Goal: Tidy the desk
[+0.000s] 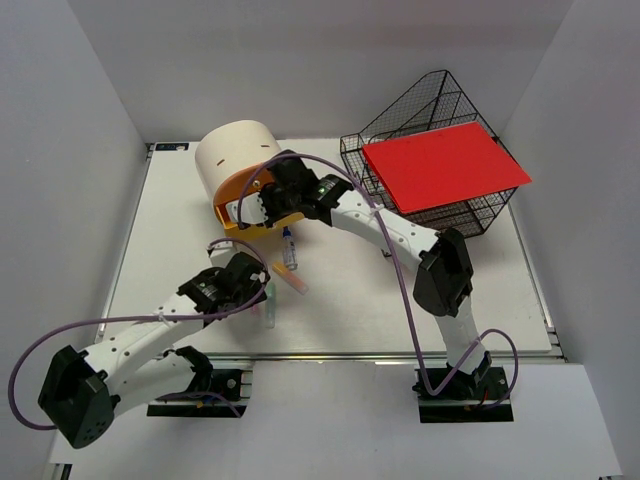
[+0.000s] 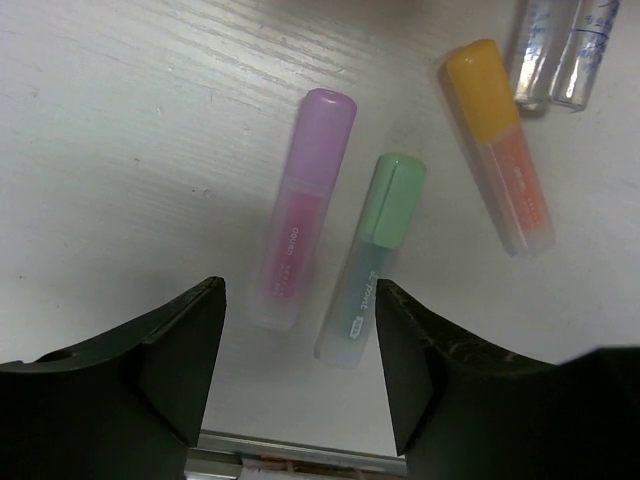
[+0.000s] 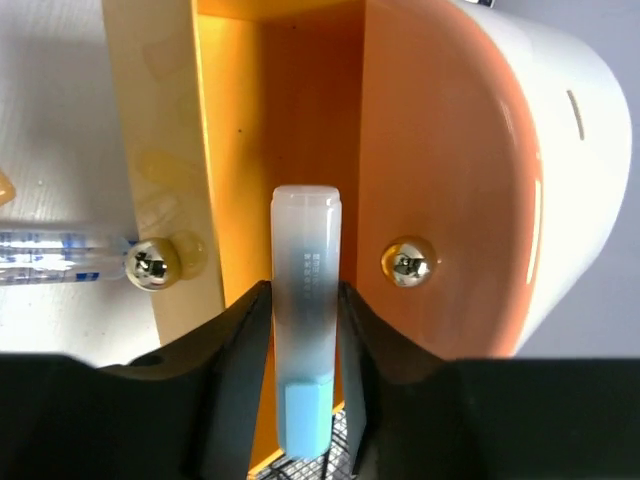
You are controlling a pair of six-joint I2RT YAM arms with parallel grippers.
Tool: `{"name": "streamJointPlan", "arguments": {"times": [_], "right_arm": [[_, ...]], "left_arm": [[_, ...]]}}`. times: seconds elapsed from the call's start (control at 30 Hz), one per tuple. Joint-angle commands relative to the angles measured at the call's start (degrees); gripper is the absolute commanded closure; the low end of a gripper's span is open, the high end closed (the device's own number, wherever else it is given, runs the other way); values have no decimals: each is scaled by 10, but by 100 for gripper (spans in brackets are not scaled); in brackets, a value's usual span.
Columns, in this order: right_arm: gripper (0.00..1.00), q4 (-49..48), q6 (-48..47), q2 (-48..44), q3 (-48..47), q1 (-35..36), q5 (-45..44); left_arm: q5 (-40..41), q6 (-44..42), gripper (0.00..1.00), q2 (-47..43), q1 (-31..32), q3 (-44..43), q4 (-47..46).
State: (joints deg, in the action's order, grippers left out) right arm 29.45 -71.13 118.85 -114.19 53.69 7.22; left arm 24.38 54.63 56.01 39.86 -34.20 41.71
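Right fingers (image 3: 243, 352) gripping blue highlighter (image 3: 305, 270) at drawer box (image 3: 455, 150), left fingers (image 2: 195, 335) spread above desk (image 2: 120, 120)

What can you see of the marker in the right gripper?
The marker is short, with a frosted see-through plastic barrel carrying small print, a flat pale end pointing away from the wrist and a light blue end nearer the palm. The right gripper pinches its barrel from both sides. Its pale end sits over the open orange drawer of the round box; whether it touches the drawer is unclear.
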Motion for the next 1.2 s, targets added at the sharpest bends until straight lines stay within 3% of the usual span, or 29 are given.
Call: {"name": "streamJointPlan", "arguments": {"times": [0.0,0.07,0.3,0.37,0.43,0.57,0.73,1.0,1.13,1.17], "right_arm": [[60,-22,-8,0,-34,-1,-2],[50,-21,0,-12,-31,-2,8],[42,-34,46,-34,-33,-5,22],[64,-42,74,-49,-38,-12,27],[100,-60,164,-80,-34,-20,31],[100,-77,316,-158,26,-61,107],[100,-107,411,-297,227,-100,209],[100,-156,463,-405,375,-149,257],[100,-180,485,-426,414,-164,292],[100,-185,493,-432,418,-170,298]], "left_arm": [[5,21,28,6,-2,11,-28],[2,22,28,8,-2,15,-33],[-3,23,28,34,-2,18,-50],[-3,24,29,45,-2,17,-55],[-5,23,30,52,-2,17,-59],[-10,17,38,72,-2,20,-80],[12,19,47,115,-7,21,-94],[21,14,49,209,-7,16,-123],[16,13,60,236,-7,12,-115],[15,14,67,235,-7,13,-111]]}}
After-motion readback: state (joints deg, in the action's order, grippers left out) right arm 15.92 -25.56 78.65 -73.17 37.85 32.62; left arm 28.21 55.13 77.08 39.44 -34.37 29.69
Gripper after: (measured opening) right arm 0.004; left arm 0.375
